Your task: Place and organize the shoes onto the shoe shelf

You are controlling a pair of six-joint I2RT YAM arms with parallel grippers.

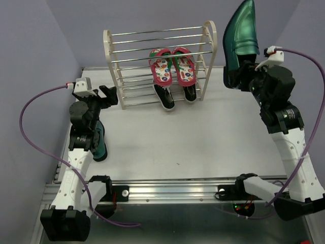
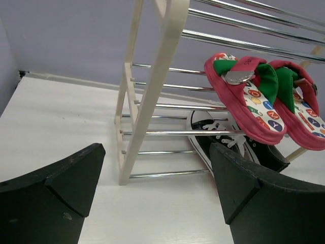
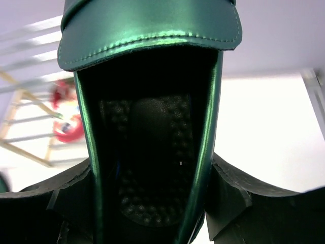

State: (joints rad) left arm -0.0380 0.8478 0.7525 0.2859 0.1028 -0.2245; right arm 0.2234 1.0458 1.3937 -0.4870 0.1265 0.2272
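My right gripper [image 1: 242,68] is shut on a glossy teal-green dress shoe [image 1: 240,33], held high at the right of the shoe shelf [image 1: 112,61], toe up; it fills the right wrist view [image 3: 152,101]. The second teal shoe [image 1: 100,145] lies on the table under my left arm. The red flip-flops [image 1: 172,65] rest on a middle tier, also in the left wrist view [image 2: 264,99]. The black sneakers [image 1: 173,95] sit on the bottom tier [image 2: 223,140]. My left gripper [image 1: 112,96] is open and empty, by the shelf's [image 2: 147,91] left front foot.
Purple cables loop off both arms [image 1: 30,127]. A metal rail [image 1: 167,190] runs along the table's near edge. The lavender walls close in on three sides.
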